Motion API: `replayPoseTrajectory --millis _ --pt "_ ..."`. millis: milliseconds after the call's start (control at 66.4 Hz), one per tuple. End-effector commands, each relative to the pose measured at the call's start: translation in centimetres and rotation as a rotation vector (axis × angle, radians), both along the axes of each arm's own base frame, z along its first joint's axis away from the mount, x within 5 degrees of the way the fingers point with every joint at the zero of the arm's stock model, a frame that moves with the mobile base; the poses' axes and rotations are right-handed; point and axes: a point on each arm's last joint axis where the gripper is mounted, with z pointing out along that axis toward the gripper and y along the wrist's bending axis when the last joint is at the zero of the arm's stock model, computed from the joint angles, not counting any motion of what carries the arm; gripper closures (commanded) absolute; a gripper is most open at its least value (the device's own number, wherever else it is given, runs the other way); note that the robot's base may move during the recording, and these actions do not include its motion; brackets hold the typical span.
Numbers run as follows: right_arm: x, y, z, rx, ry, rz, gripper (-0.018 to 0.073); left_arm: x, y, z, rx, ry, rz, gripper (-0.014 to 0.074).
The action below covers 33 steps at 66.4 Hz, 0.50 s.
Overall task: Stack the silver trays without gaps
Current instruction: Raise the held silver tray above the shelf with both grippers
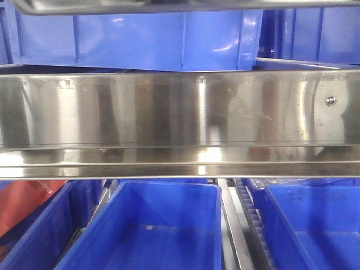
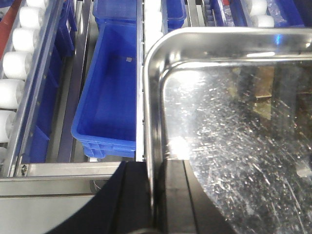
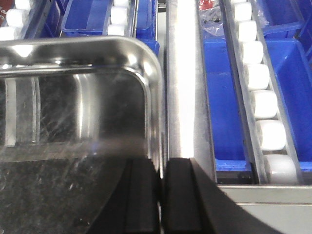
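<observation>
A silver tray point(image 2: 234, 122) fills the right half of the left wrist view, its scratched floor facing the camera. My left gripper point(image 2: 153, 163) is shut on its left side wall, one black finger inside the tray and one outside. In the right wrist view the same kind of silver tray point(image 3: 73, 97) fills the left half. My right gripper point(image 3: 161, 163) is shut on its right side wall in the same way. In the front view only a thin strip of a silver tray's rim point(image 1: 169, 5) shows at the top edge. I see no other tray.
A long mirror-like steel shelf rail point(image 1: 169, 107) with a screw crosses the front view. Blue bins lie below it point(image 1: 146, 225) point(image 1: 315, 225) and one above point(image 1: 140, 39). White roller tracks point(image 2: 14, 63) point(image 3: 263, 102) run beside blue bins point(image 2: 109, 83) under the tray.
</observation>
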Motion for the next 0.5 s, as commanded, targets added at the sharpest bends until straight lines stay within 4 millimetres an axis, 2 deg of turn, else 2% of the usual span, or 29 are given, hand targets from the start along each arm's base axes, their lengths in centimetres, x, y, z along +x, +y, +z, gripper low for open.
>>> replayPoseTrajectory --millis 0,482 --pt "0.13 0.72 0.65 0.055 -0.060 0.057 0.0582 -0.07 -0.53 0.18 -0.034 -0.018 -0.050 0.0613" --pt "0.35 1.09 0.36 0.050 -0.056 0.064 0.0582 -0.07 -0.51 0.18 -0.033 -0.018 -0.049 0.0613"
